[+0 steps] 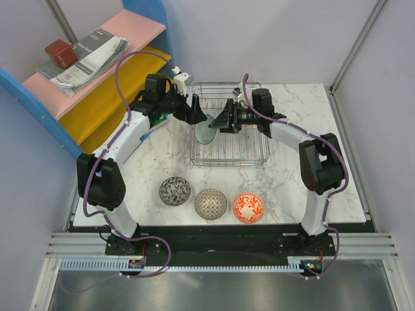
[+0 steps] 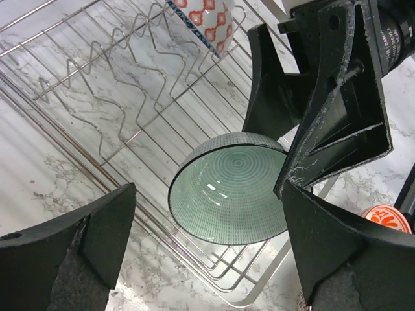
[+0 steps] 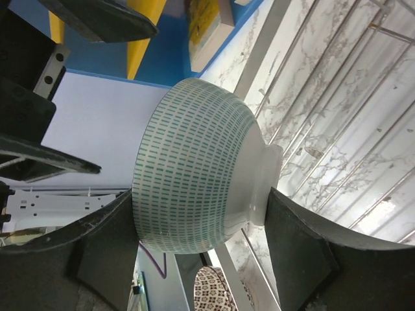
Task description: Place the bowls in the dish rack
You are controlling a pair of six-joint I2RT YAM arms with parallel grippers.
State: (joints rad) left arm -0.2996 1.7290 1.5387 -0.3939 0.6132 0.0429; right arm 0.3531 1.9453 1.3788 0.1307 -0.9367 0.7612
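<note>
My right gripper (image 1: 215, 122) is shut on the pale green bowl (image 1: 206, 133) and holds it on its side over the left part of the dish rack (image 1: 253, 146). In the right wrist view the fingers (image 3: 305, 253) press the bowl (image 3: 194, 175) at its rim and foot. My left gripper (image 1: 197, 114) is open and empty just left of it; in its wrist view (image 2: 207, 259) the bowl (image 2: 227, 194) hangs beyond the jaws. A red patterned bowl (image 2: 206, 19) stands in the rack. The dark grey (image 1: 175, 191), beige-grey (image 1: 211, 204) and red-orange (image 1: 249, 208) bowls sit in a row near the front.
A blue-framed shelf (image 1: 97, 97) with pink and yellow boards stands at the far left, holding a booklet (image 1: 87, 61) and a red block (image 1: 58, 50). Grey walls enclose the marble table (image 1: 305, 116).
</note>
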